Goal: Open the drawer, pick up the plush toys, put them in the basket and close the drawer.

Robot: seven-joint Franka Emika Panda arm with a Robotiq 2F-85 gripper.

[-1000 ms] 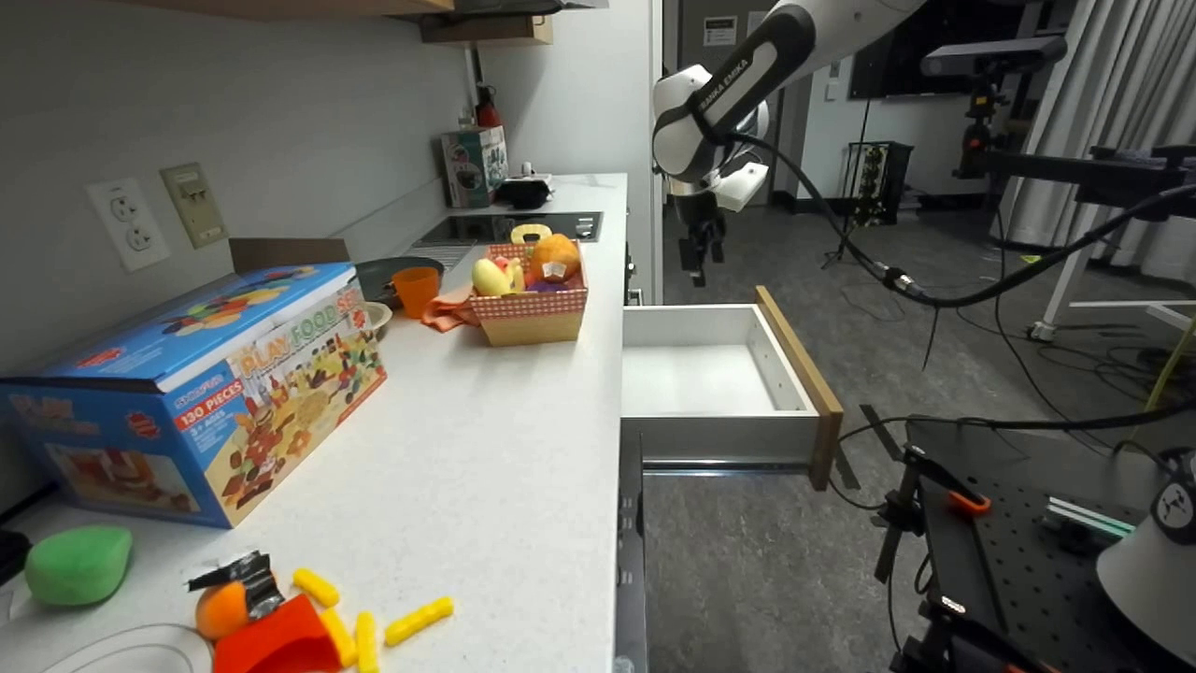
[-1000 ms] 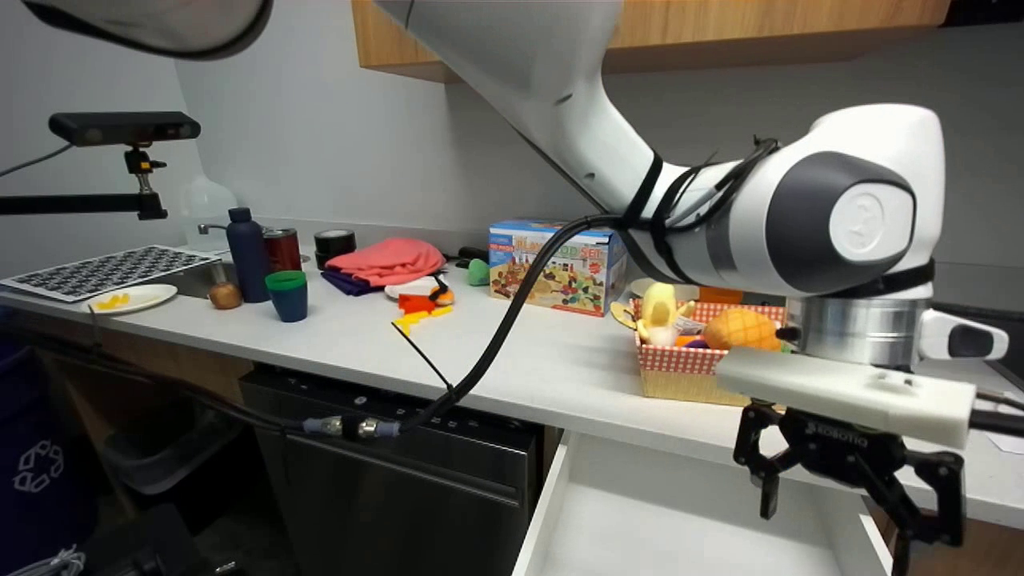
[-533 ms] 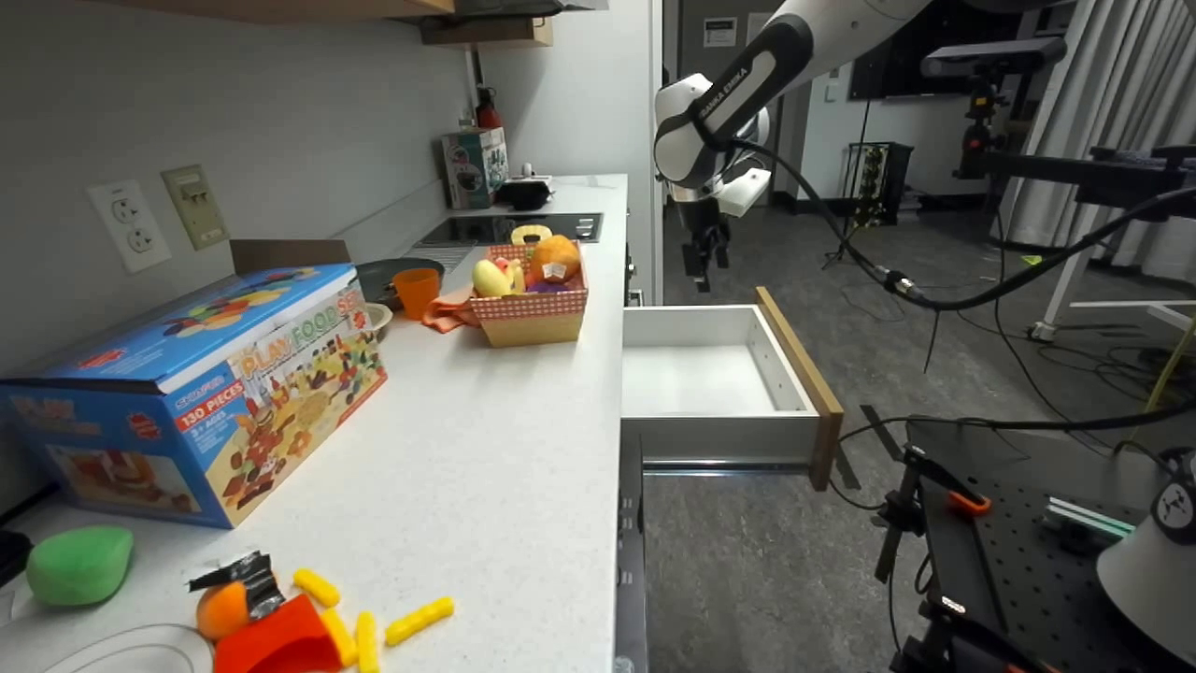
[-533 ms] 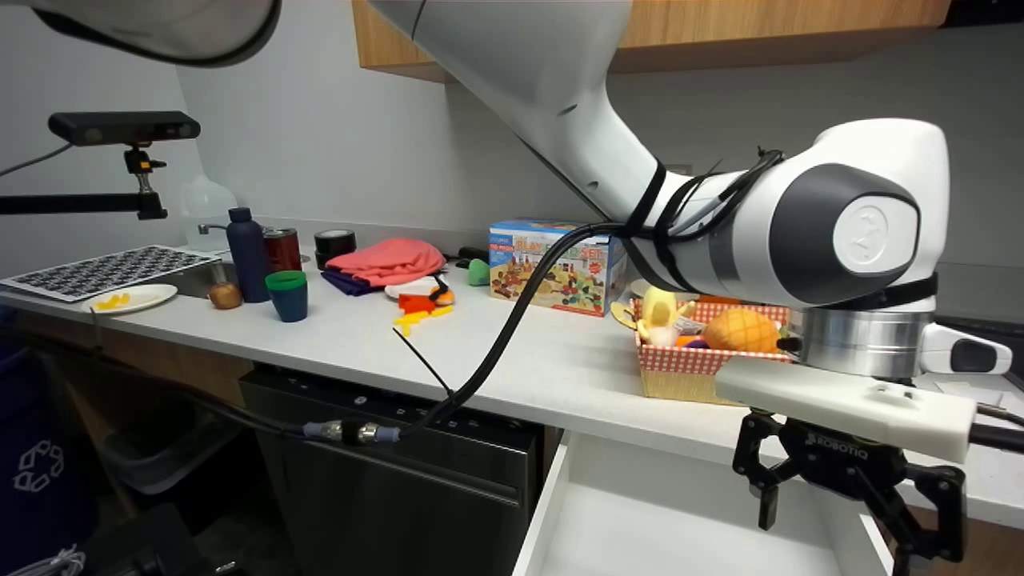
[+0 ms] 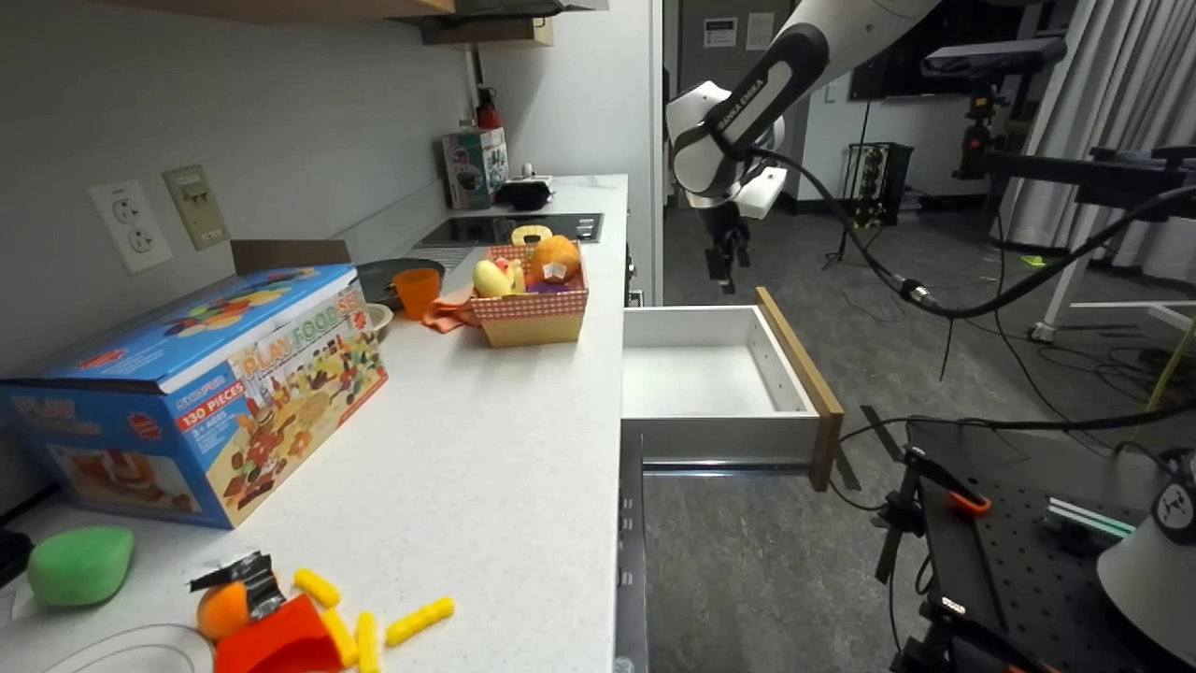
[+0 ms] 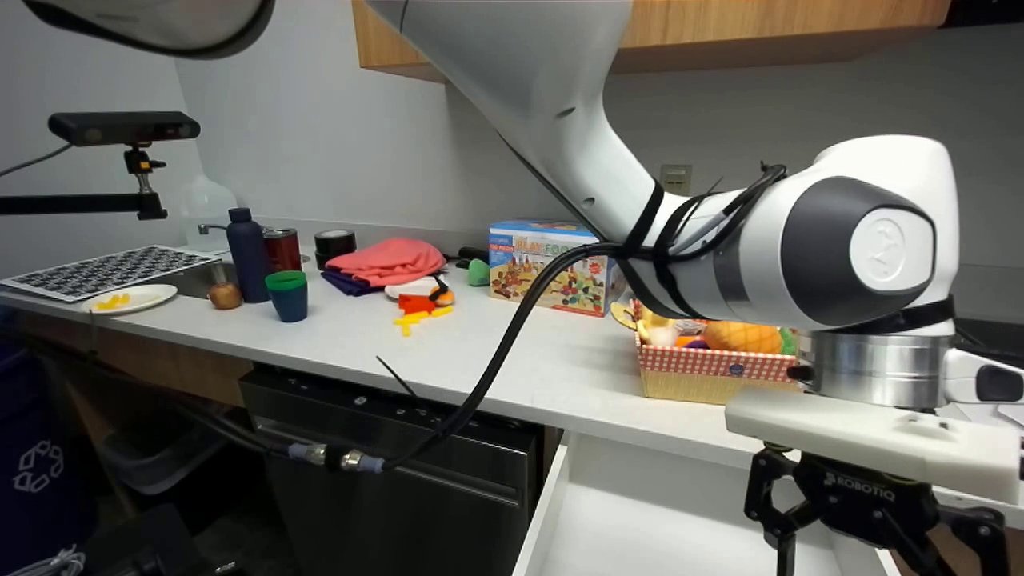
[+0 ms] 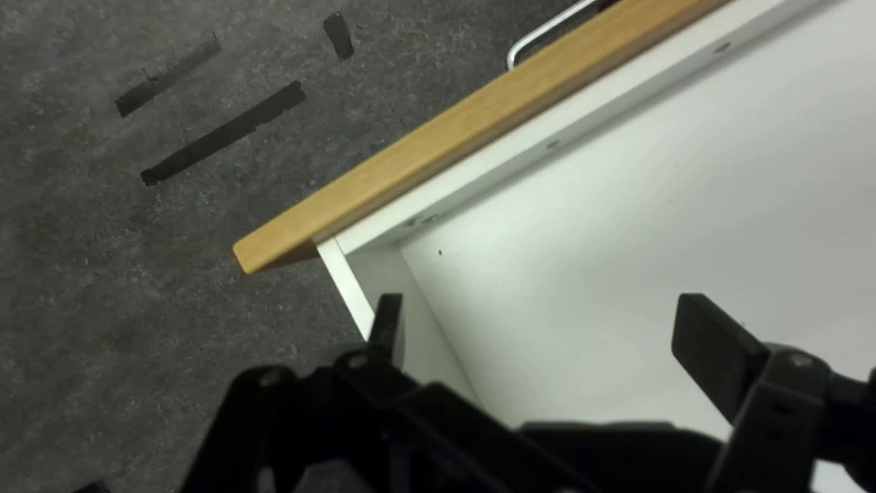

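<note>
The drawer [image 5: 705, 379] is pulled out, with a light wooden front and a white, empty inside. It also shows in an exterior view [image 6: 640, 520] and in the wrist view [image 7: 582, 233]. The tan-brown basket [image 5: 533, 329] with a red-checked rim stands on the counter. The orange-brown plush toy [image 5: 556, 257] and the pale yellow plush toy [image 5: 490, 279] lie in it. The arm partly hides the basket [image 6: 704, 386] in an exterior view. My gripper [image 7: 540, 318] is open and empty above one end of the drawer, away from the basket.
A metal handle [image 7: 547, 31] sits on the drawer's front. The blue toy box [image 5: 196, 383], orange cup [image 5: 417, 290] and hard orange and yellow toy pieces [image 5: 280, 636] are on the counter. A black cable [image 6: 512, 328] hangs from the arm.
My gripper has moved outward from the counter, toward the drawer's front, and a little lower. It stays open. The drawer, basket and toys have not moved.
</note>
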